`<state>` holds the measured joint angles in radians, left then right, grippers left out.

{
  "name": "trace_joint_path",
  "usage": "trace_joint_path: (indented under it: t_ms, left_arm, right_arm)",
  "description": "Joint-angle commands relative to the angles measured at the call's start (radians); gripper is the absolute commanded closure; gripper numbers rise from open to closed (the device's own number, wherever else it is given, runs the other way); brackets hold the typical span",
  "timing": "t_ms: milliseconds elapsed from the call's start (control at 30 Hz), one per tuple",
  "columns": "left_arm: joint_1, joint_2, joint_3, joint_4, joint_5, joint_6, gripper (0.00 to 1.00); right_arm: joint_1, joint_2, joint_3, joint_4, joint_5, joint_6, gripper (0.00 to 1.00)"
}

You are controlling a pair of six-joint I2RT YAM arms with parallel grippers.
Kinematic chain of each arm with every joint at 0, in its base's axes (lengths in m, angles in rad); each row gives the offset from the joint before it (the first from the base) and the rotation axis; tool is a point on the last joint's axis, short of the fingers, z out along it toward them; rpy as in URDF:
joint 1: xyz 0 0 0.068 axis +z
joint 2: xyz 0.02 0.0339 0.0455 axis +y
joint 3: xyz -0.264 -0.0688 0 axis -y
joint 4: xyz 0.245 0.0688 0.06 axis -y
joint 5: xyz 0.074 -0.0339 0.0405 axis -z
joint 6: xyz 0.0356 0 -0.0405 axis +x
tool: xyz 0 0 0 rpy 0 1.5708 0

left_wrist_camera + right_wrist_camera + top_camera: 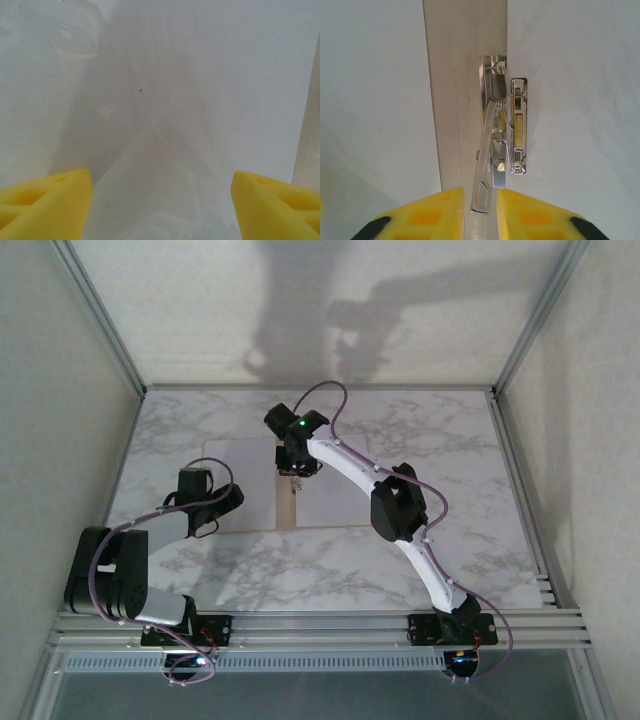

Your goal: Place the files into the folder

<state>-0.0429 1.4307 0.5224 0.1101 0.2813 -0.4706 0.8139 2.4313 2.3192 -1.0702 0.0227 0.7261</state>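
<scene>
Top external view: the folder (pixel 288 512) lies open and flat in the middle of the table (pixel 450 440). The files (pixel 240 485) cover both of its halves, leaving only the tan middle strip bare.
Left side: the left gripper (pixel 200 485) hangs over the left-hand sheet, near its outer edge. Its jaws are wide with nothing between them, and plain white paper lies below its yellow fingers (pixel 50 200).
Centre: the metal clip (pixel 502 125) sits on the folder's middle strip, with its bar over the inner edge of the right-hand sheet. Its lever (pixel 484 185) sticks up toward the right wrist camera.
Right side: the right gripper (pixel 481 210) is down at the clip. Its jaws are narrow, one on either side of the lever's tip. I cannot tell whether they actually press it.
Step in hand: the sheets look placed already, so this is probably the fastening step, working the clip lever.
Next move calls for: a firm pinch on the thin lever, then a short swing about its hinge. The right-hand sheet's edge has to stay under the bar. The lever is slim and smooth, so it may slip out. The loose left-hand sheet may need holding flat.
Writing: none can be read. The clip carries a small gold-coloured plate, and any marks on it are too fine to make out. Paper and folder look blank.
</scene>
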Motion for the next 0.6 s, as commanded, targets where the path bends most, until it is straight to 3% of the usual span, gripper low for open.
trace_joint_path:
  t_ms: [0,567]
  left_arm:
    - [0.003,0.035,-0.002,-0.041,0.038,0.009,0.26]
    - [0.003,0.038,0.001,-0.047,0.037,0.011,0.26]
  right_arm:
    - [-0.005,0.031,0.030,-0.025,-0.018,0.002,0.78]
    - [-0.009,0.034,0.034,-0.042,0.003,-0.008,0.85]
